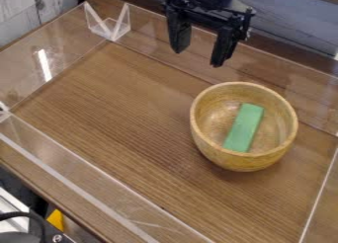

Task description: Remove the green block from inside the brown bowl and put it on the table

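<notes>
A bright green block (244, 126) lies flat inside the brown bowl (209, 136), a round tan wooden bowl resting on the right part of the wood-grain table (119, 119). My gripper (203, 43) hangs at the back of the table, above and behind the bowl and a little to its left. Its black fingers (177, 35) point down and stand wide apart with nothing between them. It touches neither the bowl nor the block.
Clear acrylic walls (53, 64) run around the table's edges, with a folded clear piece (109, 22) at the back left. The near wall (106, 202) crosses the lower left.
</notes>
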